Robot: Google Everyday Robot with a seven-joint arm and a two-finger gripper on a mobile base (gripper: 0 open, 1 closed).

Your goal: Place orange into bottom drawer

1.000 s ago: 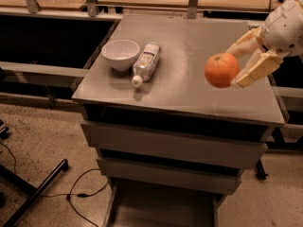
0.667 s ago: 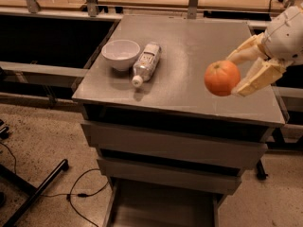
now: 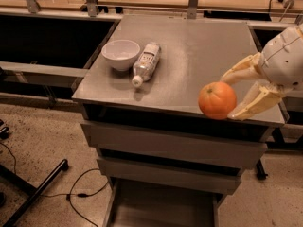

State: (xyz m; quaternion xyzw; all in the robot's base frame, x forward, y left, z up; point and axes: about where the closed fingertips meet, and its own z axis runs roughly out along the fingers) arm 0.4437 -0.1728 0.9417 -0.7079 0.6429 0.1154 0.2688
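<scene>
Hand (image 3: 228, 98) tight around the orange (image 3: 215, 100) (one finger either side), over cabinet top's (image 3: 203, 46) front-right edge.

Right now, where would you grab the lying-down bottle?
Grip the bottle across its round middle, coming down from above: it lies flat, and the bowl sits close beside it. The gripper is at the front right, shut on the orange.

High front view; gripper (image 3: 227, 98), orange (image 3: 215, 100) right.
</scene>
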